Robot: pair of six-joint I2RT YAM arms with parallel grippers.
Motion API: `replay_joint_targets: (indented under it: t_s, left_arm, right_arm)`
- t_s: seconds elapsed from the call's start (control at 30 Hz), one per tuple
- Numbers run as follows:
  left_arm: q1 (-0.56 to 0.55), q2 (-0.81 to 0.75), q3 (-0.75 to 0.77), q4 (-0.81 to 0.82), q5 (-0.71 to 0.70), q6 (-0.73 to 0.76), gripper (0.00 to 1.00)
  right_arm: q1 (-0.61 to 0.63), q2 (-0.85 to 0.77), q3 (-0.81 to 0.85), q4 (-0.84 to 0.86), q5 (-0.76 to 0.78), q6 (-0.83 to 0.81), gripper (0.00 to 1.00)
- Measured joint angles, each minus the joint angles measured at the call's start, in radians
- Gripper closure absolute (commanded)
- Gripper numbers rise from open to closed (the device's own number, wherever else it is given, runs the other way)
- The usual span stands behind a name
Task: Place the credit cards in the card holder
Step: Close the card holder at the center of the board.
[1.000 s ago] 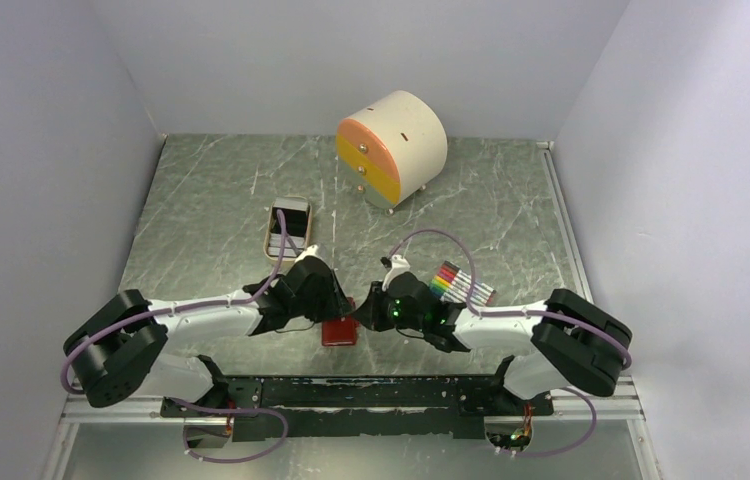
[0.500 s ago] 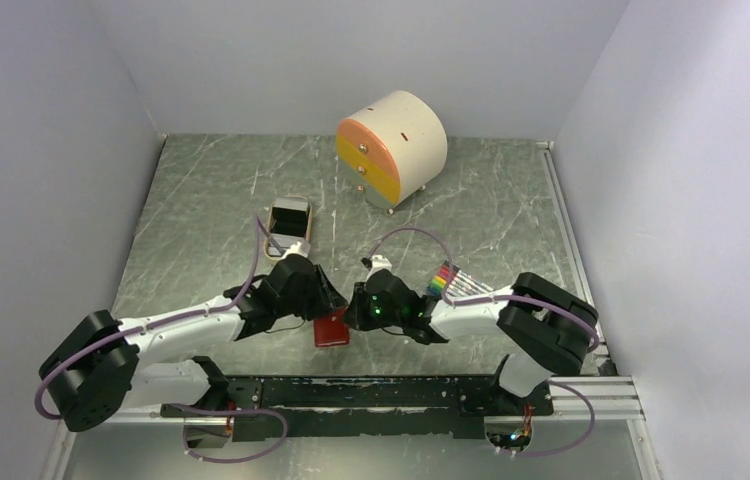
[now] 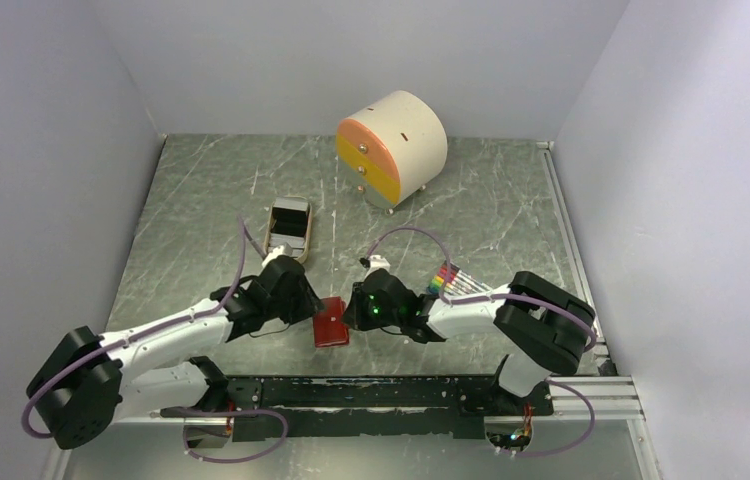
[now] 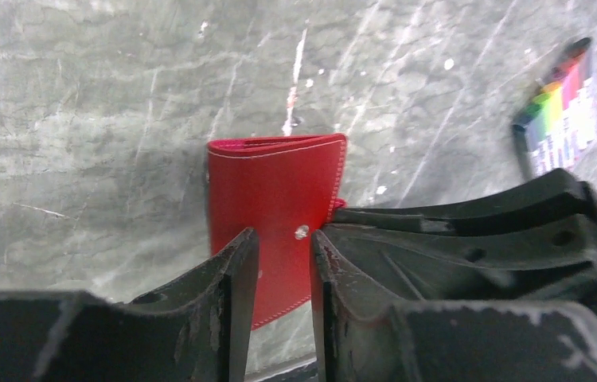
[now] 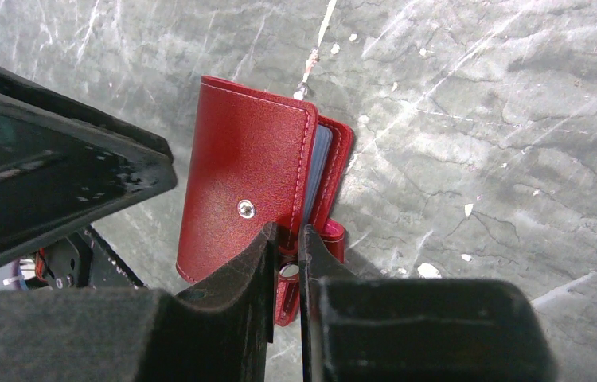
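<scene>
The red card holder (image 5: 239, 183) lies at about 6 o'clock on the worktop (image 3: 511, 210), close to the near edge. It is folded almost closed with its snap stud facing up, and a sliver of pale blue shows between the covers. The right pincer (image 5: 286, 235) reaches in from the holder's 3 o'clock and is clamped on the snap tab, the tab's metal stud between its fingers. The left pincer (image 4: 281, 239) sits at the holder's 9 o'clock. Its fingers stand a narrow gap apart with nothing between them, and its tips are just beside the cover.

Farther back, at 2 o'clock from the holder, lies a bundle of rainbow sticks (image 3: 448, 278). At 11 o'clock a tan tray (image 3: 293, 200) holds the credit cards (image 3: 289, 222), pale at both ends with dark between. Farthest off, at 1 o'clock, stands a round cabinet (image 3: 391, 148) with orange and yellow drawer fronts.
</scene>
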Motion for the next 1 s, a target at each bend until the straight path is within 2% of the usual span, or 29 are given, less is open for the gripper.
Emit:
replay_joint_targets:
  t_s: [0.13,0.2,0.3,0.4,0.47,0.83,0.93,1.0]
  left_arm:
    - [0.010,0.049,-0.038,0.047,0.027,0.021,0.65]
    - [0.015,0.081,-0.039,0.063,0.032,0.027,0.68]
    - [0.018,0.124,-0.033,0.079,0.039,0.037,0.70]
    - [0.021,0.143,-0.023,0.085,0.044,0.045,0.70]
    - [0.021,0.148,-0.022,0.095,0.049,0.046,0.70]
    - [0.021,0.161,-0.017,0.102,0.066,0.056,0.70]
    - [0.022,0.174,-0.011,0.113,0.075,0.056,0.70]
    - [0.022,0.179,-0.007,0.113,0.077,0.058,0.70]
  right_arm:
    - [0.000,-0.002,0.013,-0.024,0.001,-0.001,0.99]
    - [0.000,-0.011,0.019,-0.045,0.007,-0.005,0.92]
    - [0.001,-0.025,0.035,-0.088,0.017,-0.013,0.85]
    - [0.000,-0.028,0.051,-0.124,0.025,-0.021,0.72]
    - [0.001,-0.037,0.051,-0.143,0.031,-0.021,0.69]
    - [0.015,-0.142,0.065,-0.310,0.098,-0.049,0.63]
    - [0.023,-0.142,0.081,-0.336,0.108,-0.054,0.67]
    - [0.027,-0.142,0.089,-0.345,0.110,-0.056,0.73]
